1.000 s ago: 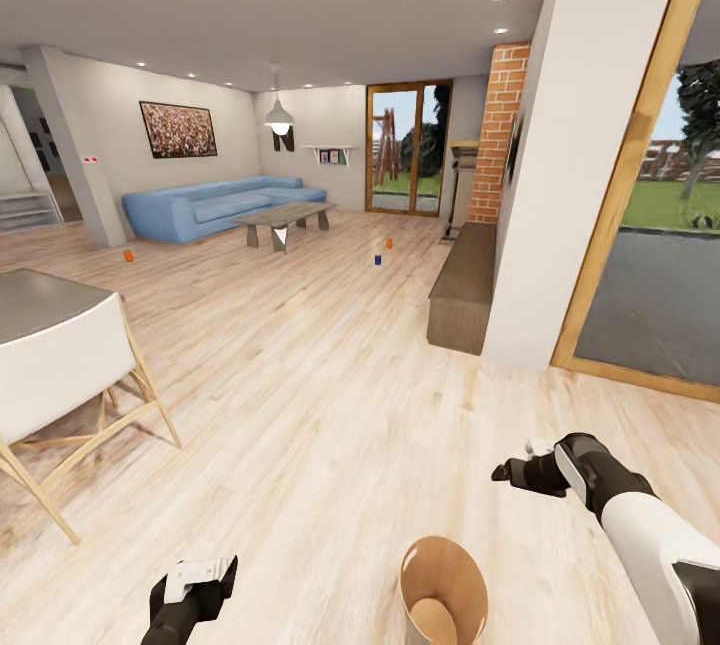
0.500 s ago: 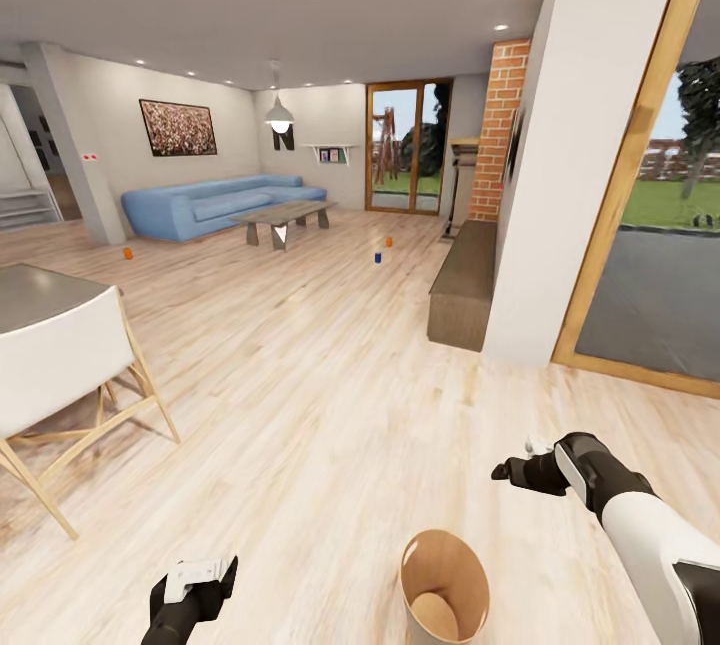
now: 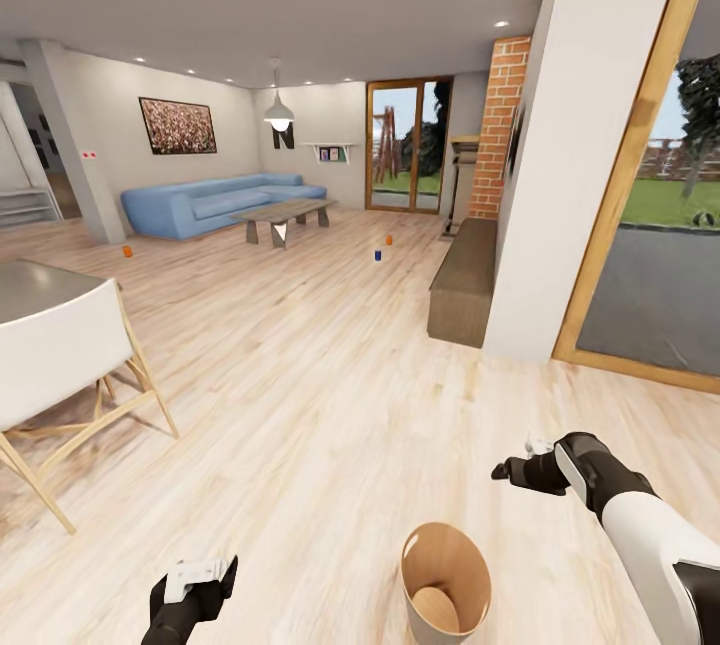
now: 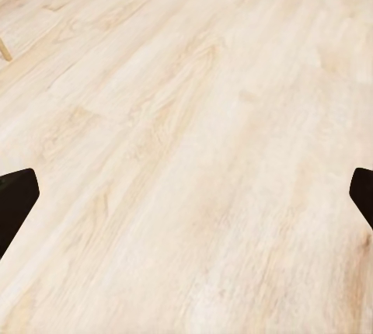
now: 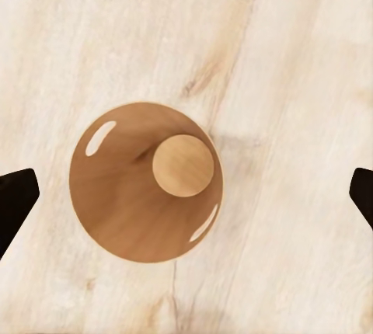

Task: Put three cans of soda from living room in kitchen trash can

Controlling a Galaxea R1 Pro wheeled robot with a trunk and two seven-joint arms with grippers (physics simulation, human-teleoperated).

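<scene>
In the head view we see the trash can (image 3: 445,583) at the bottom centre of the frame, standing upright on the light wood floor (image 3: 330,395). Its brown inside holds nothing. In the right wrist view the trash can (image 5: 132,202) lies at the centre of the frame, seen from straight above.

The left gripper (image 3: 200,575) sits at the lower left of the head view, above the floor. In the left wrist view its two dark fingertips (image 4: 15,198) stand at the opposite edges of the frame, so we read the jaws as spread wide, with bare floor (image 4: 186,147) between them and nothing gripped.

The right gripper (image 3: 515,465) sits at the lower right of the head view, up and to the right of the trash can. In the right wrist view its fingertips (image 5: 15,194) likewise stand at the frame edges, spread wide and holding nothing.

The three cans of soda stand on the floor in the distance. One orange can (image 3: 127,250) is at the left of the frame, in front of the blue sofa (image 3: 215,203). One dark blue can (image 3: 378,254) and another orange can (image 3: 389,240) stand close together near the frame centre, to the right of the coffee table (image 3: 285,217).

A white chair (image 3: 60,365) stands at the left edge. A brick fireplace (image 3: 500,125) rises at the upper right.
</scene>
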